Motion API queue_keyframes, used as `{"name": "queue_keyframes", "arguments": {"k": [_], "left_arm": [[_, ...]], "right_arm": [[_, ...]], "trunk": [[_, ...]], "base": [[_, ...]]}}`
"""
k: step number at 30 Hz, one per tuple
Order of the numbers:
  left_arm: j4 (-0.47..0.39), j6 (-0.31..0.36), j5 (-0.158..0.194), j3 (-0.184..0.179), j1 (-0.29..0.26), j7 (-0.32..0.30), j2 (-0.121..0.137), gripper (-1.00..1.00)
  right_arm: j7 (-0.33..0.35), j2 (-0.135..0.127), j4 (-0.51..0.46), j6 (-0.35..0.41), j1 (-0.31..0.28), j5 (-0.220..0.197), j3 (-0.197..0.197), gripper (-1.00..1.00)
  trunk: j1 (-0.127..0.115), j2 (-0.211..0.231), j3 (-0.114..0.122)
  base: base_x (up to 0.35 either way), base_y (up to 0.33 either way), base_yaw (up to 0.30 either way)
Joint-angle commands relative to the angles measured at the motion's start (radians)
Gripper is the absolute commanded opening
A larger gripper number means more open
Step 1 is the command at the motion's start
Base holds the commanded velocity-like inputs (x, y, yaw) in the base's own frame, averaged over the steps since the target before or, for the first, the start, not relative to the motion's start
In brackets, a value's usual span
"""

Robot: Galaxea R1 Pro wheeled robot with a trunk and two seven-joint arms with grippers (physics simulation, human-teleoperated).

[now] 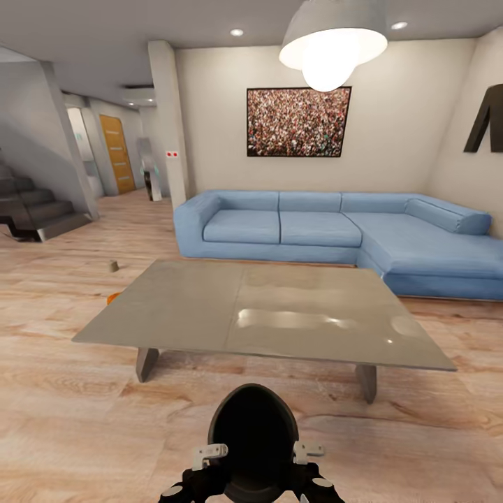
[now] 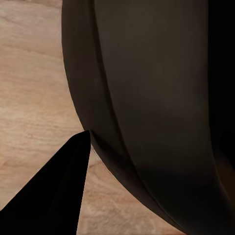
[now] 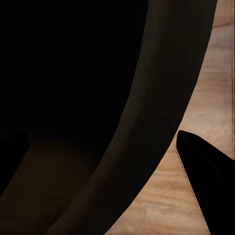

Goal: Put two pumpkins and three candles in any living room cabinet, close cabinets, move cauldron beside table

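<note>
Clasped between both pincers, left pincer [image 1: 209, 454] and right pincer [image 1: 308, 450] each gripping its rim, the cauldron [image 1: 253, 440] hangs above the floor. Carrying step: just ahead stands the tabletop [image 1: 265, 314]; next, lower it alongside.

Wood plank floor [image 1: 63, 419] carried everything. The grey counter [image 1: 265, 314] stood on it just ahead of the jaws on two slab legs, its top bare w/ a glossy reflection. Beyond the counter's left edge, ahead-left of the jaws, an orange pumpkin [image 1: 112, 298] sat on the floor, mostly hidden behind that edge. Farther out on the same side stood a small candle [image 1: 112, 265]. Blue sofa [image 1: 335, 234] rested on the floor beyond the counter.
</note>
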Motion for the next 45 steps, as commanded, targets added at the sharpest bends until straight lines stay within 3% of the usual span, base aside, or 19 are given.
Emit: {"name": "queue_keyframes", "arguments": {"k": [1,33,45], "left_arm": [[-0.006,0.005,0.016,-0.016,0.001,-0.03,0.005,-1.0],[-0.006,0.002,0.015,-0.016,0.002,-0.03,0.006,-1.0],[-0.006,0.002,0.016,-0.016,0.003,-0.031,0.005,-1.0]], "right_arm": [[0.027,-0.001,-0.001,0.005,-0.002,-0.025,-0.005,-1.0],[0.026,-0.001,-0.001,0.001,-0.002,-0.023,-0.004,-1.0],[0.027,-0.001,-0.001,0.001,-0.002,-0.023,-0.004,-1.0]], "trunk": [[0.0,-0.001,0.0],[0.0,-0.001,0.003],[0.046,-0.085,-0.034]], "base": [[0.0,0.0,-0.244],[0.07,0.0,-0.032],[0.0,0.0,0.0]]}}
